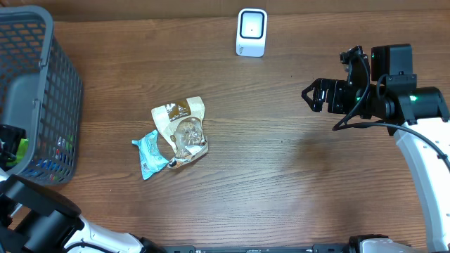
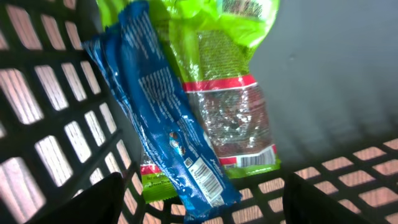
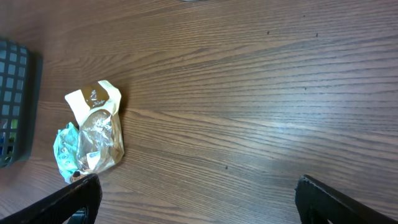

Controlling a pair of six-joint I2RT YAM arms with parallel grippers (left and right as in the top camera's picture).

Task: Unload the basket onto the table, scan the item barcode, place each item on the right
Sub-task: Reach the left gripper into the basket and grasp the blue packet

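Observation:
In the left wrist view, a blue packet (image 2: 166, 118) with a barcode near its lower end lies across a green bag (image 2: 229, 93), which has its own barcode, on the floor of the grey basket (image 1: 43, 84). My left gripper (image 2: 202, 182) hangs open just above them. Its dark fingers (image 2: 99, 202) stand wide on either side of the blue packet's end without touching it. The white scanner (image 1: 252, 32) stands at the table's far edge. My right gripper (image 1: 310, 96) is open over bare wood at the right, with nothing between its fingers (image 3: 314, 190).
A beige snack pouch (image 1: 181, 130) and a teal packet (image 1: 150, 154) lie together on the table left of centre. Both also show in the right wrist view, the pouch (image 3: 96, 134) beside the basket's corner (image 3: 15, 106). The basket's mesh walls (image 2: 56, 112) closely surround my left gripper.

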